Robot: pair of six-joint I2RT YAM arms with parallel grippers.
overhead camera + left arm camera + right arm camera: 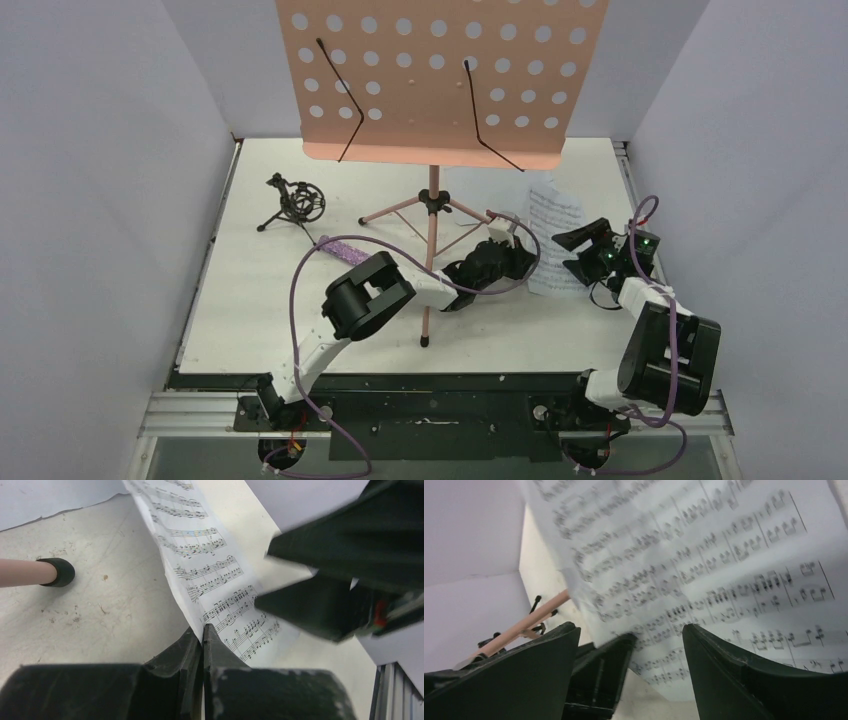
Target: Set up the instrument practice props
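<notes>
Sheet-music page (553,212) stands half lifted off the table (255,300), right of the pink music stand (430,80). The left gripper (202,630) is closed on its left edge; the right gripper (631,632) is beside it, jaws apart. Next, I think, the page must go up onto the stand's ledge without bending.

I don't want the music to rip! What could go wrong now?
The left tool pinches only the edge of the page, so the page might slip out or crumple when lifted. The right tool is open right beside the same page; if it grabs and the two pull apart, the paper could tear. The left arm lies across a leg of the stand, so a careless move might knock it.
</notes>
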